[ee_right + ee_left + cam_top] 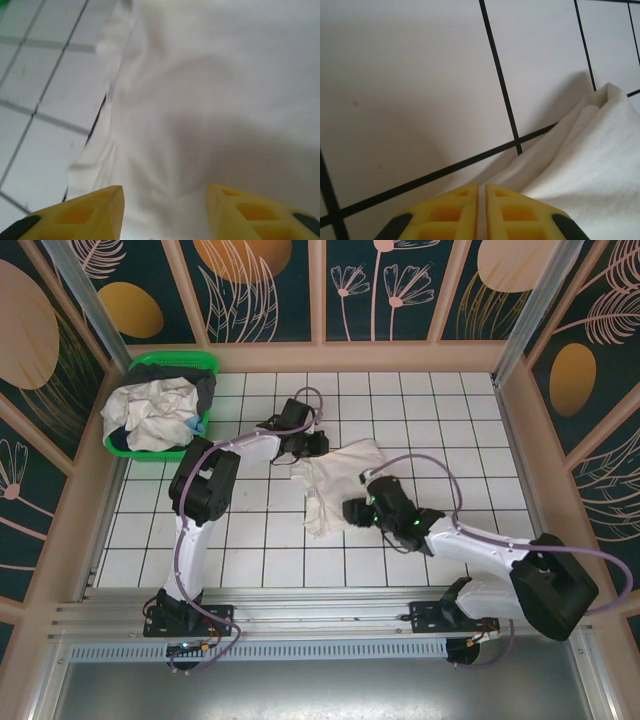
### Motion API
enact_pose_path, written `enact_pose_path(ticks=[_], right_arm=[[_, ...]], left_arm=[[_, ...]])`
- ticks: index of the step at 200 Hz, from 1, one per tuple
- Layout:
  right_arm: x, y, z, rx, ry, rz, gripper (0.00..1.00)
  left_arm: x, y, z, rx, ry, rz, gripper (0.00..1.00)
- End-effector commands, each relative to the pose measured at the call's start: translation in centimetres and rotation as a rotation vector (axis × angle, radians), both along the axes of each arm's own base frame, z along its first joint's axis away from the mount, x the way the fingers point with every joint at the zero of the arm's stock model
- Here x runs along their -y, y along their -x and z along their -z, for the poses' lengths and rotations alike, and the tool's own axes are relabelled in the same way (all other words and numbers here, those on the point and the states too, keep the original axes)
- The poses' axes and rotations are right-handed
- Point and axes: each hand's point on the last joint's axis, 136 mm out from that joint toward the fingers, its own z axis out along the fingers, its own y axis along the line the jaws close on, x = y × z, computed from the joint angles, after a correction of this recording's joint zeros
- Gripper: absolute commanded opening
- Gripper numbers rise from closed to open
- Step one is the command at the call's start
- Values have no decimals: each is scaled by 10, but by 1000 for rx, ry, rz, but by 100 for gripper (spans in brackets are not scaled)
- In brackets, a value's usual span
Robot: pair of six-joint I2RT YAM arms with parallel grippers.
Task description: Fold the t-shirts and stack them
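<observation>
Left hand (482, 189) nearly shut but empty, just over the edge of soft rumpled off-white t-shirt (335, 475); right hand (165, 189) open above it

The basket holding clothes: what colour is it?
The basket is green; the top external view shows it best.

No legible text — none
</observation>
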Motion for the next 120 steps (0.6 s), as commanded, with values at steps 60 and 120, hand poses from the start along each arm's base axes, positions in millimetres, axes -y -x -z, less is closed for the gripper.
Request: enact_pose_path(ticks=[60,120], right_arm=[[40,-55,23,-89,75,164,56],[49,-42,84,-228,241,226,58]], left_arm=[[-36,43,-84,128,-33,-23,27],[-65,85,-82,121,-1,-82,33]])
